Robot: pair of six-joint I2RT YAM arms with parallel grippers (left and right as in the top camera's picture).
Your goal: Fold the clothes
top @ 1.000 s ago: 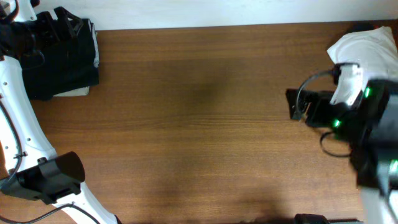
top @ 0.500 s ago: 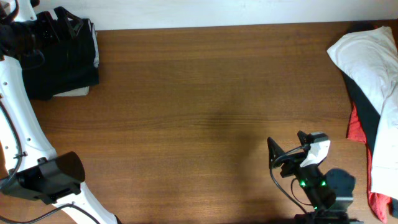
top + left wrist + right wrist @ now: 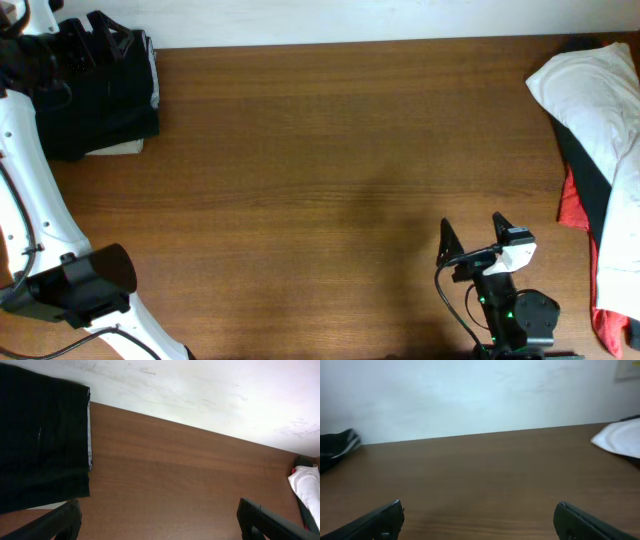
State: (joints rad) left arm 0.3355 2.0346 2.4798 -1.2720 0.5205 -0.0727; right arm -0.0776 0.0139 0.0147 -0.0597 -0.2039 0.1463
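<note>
On the table (image 3: 320,150), two heaps of clothes (image 3: 100,95)

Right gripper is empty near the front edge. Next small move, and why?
Probably swing the right gripper toward the white garment topping the unfolded pile at the right edge. Its jaws stand open and empty, and the black stack at far left looks folded.
</note>
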